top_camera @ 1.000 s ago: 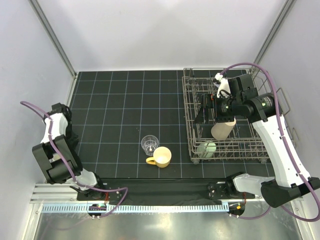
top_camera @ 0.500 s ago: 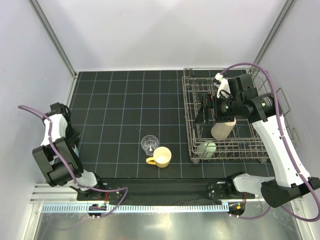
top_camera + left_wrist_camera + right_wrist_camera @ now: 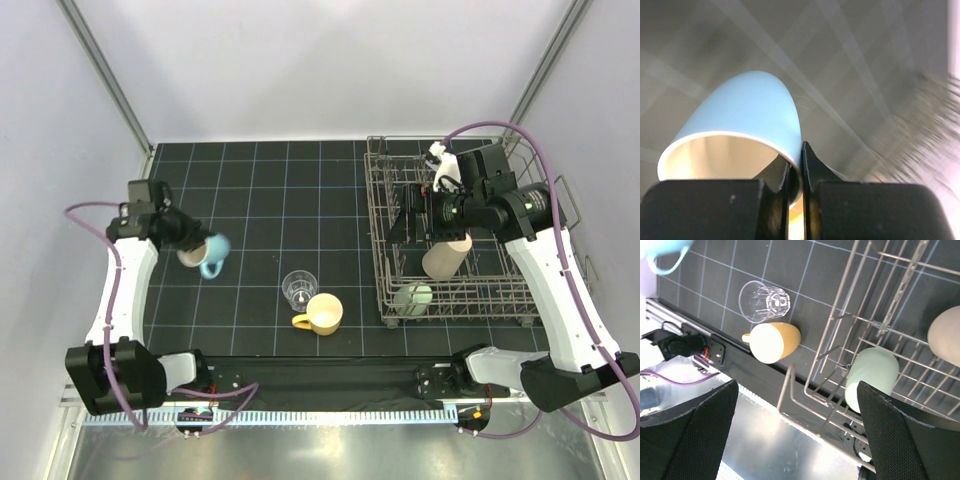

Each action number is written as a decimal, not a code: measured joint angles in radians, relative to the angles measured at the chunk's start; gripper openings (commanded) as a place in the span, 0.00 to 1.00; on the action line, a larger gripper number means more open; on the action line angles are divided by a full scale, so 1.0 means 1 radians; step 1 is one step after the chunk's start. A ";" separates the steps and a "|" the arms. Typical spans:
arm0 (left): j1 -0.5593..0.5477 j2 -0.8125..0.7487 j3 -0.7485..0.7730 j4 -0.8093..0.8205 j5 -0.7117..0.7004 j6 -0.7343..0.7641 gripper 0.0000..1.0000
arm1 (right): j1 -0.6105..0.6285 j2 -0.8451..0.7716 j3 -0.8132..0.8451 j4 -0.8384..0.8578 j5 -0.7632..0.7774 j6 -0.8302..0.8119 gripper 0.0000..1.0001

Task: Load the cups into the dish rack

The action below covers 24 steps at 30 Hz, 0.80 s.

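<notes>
My left gripper [image 3: 190,243] is shut on the rim of the light blue cup [image 3: 205,256], held tilted well above the left side of the mat. In the left wrist view the left gripper [image 3: 796,155] has one finger inside the light blue cup [image 3: 745,105] and one outside its wall. My right gripper [image 3: 413,215] hangs open and empty over the dish rack [image 3: 376,215]. In the rack stand a tan tumbler [image 3: 445,258] and a pale green cup [image 3: 413,298]. A clear glass [image 3: 298,288] and a yellow mug [image 3: 322,313] rest on the mat mid-front.
The right wrist view looks down past the wide-apart right gripper [image 3: 797,385] on the glass [image 3: 765,301], the yellow mug [image 3: 775,341], the green cup [image 3: 871,377] and the rack's wires [image 3: 840,315]. The rack's left wall rises between the mat and the cups in the rack.
The left arm has swung out from its folded pose at the left edge to over the mat, and the light blue cup now shows in its gripper. The right arm barely moved.
</notes>
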 measured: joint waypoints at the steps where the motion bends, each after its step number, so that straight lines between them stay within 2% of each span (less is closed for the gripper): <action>1: -0.044 -0.001 0.011 0.039 0.037 -0.039 0.00 | 0.000 -0.002 -0.001 0.000 -0.006 0.003 1.00; 7: -0.354 0.050 0.145 0.353 0.190 -0.232 0.00 | 0.000 -0.042 -0.034 0.029 -0.061 0.026 1.00; 13: -0.566 0.108 0.219 0.713 0.296 -0.414 0.00 | 0.000 -0.137 -0.137 0.138 -0.166 0.068 1.00; 18: -0.613 0.176 0.218 1.025 0.408 -0.614 0.00 | 0.000 -0.220 -0.263 0.338 -0.294 0.141 1.00; 24: -0.612 0.259 0.159 1.423 0.431 -0.917 0.00 | 0.015 -0.238 -0.316 0.576 -0.380 0.268 0.99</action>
